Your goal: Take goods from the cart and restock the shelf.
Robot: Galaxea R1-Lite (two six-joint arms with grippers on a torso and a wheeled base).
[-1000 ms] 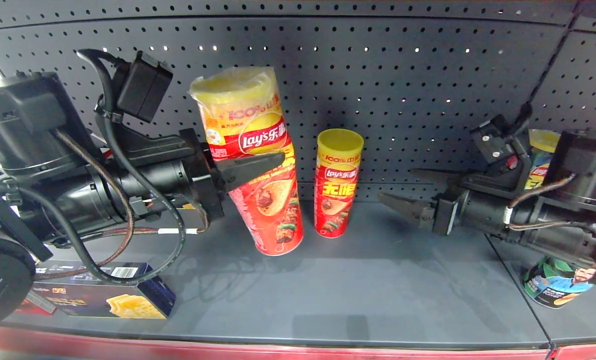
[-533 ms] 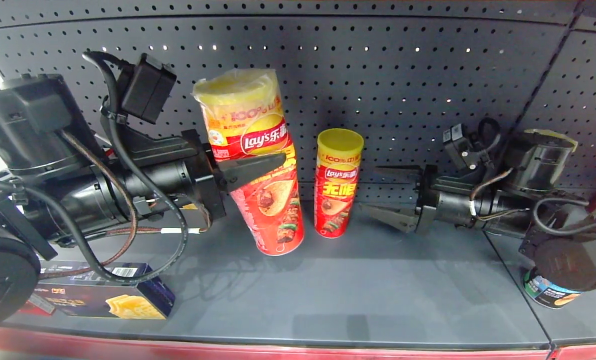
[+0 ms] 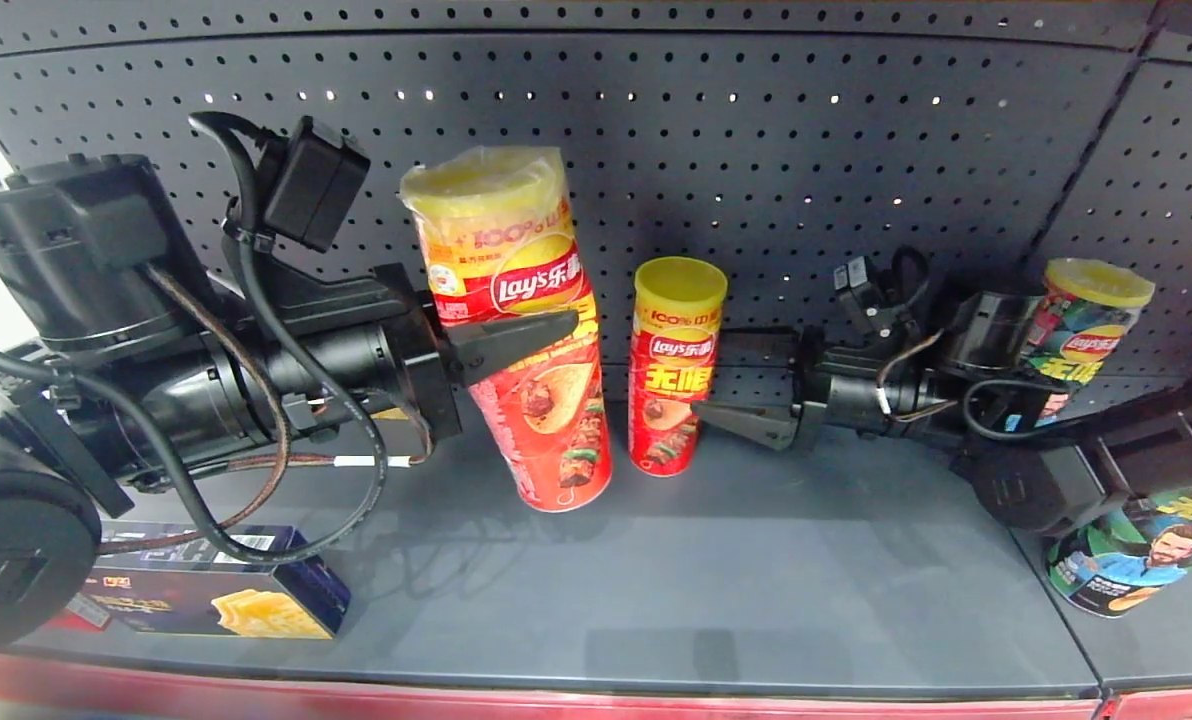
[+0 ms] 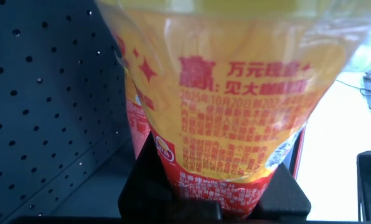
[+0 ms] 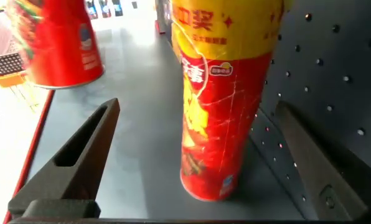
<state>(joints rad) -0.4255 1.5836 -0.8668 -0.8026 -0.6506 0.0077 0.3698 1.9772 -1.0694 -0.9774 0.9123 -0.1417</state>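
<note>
Gripping tall chip can (image 3: 516,260) at mid-height: left end effector (image 3: 534,345) clenched on it. Can tilted, base in air above shelf (image 3: 756,580), just left of small chip can (image 3: 671,380). Right end effector (image 3: 746,385) released, jaws spread, just beside small chip can, not touching. Small chip can upright near pegboard (image 3: 816,150).

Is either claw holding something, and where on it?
The left gripper clamps the tall wrapped chips can around its middle. The right gripper is open, holding nothing.
</note>
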